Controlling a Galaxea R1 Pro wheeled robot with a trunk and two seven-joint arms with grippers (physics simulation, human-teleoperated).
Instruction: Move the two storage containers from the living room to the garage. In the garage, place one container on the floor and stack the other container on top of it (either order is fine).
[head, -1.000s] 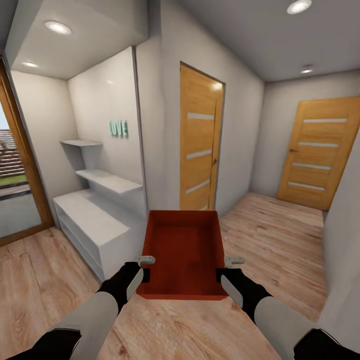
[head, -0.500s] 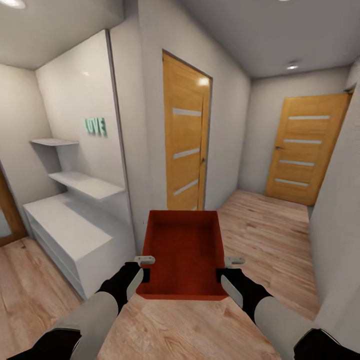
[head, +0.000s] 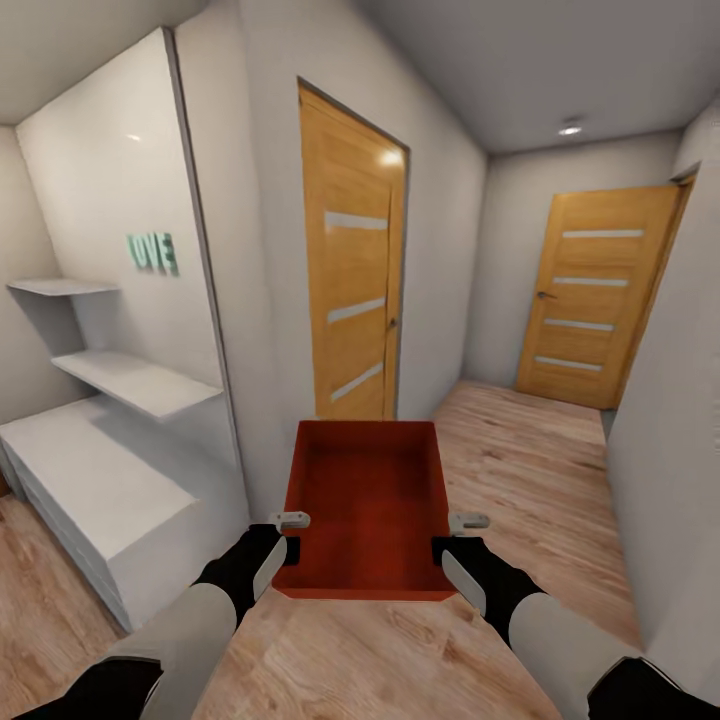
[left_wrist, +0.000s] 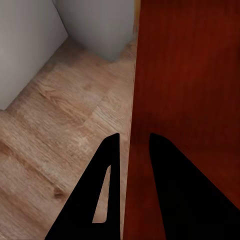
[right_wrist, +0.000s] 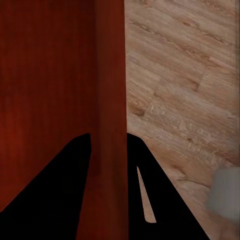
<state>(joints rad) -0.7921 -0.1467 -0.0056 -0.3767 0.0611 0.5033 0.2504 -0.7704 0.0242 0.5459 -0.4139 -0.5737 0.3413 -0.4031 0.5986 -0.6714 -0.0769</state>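
An orange-red storage container (head: 365, 505) is carried low in the centre of the frame, above the light wood plank floor (head: 520, 470). Its left wall is clamped by the left gripper (head: 288, 535), its right wall by the right gripper (head: 452, 537). A white shelf unit (head: 90, 470) is seen at lower left; two wooden doors (head: 350, 300) are seen ahead.

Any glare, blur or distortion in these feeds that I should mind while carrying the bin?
Head view: wide-angle bend at the edges, a ceiling-light glare spot on the near door, container sharp. Left wrist view: fingers are featureless black silhouettes astride the bin wall. Right wrist view: same black fingers, with a soft grey blur in one corner.
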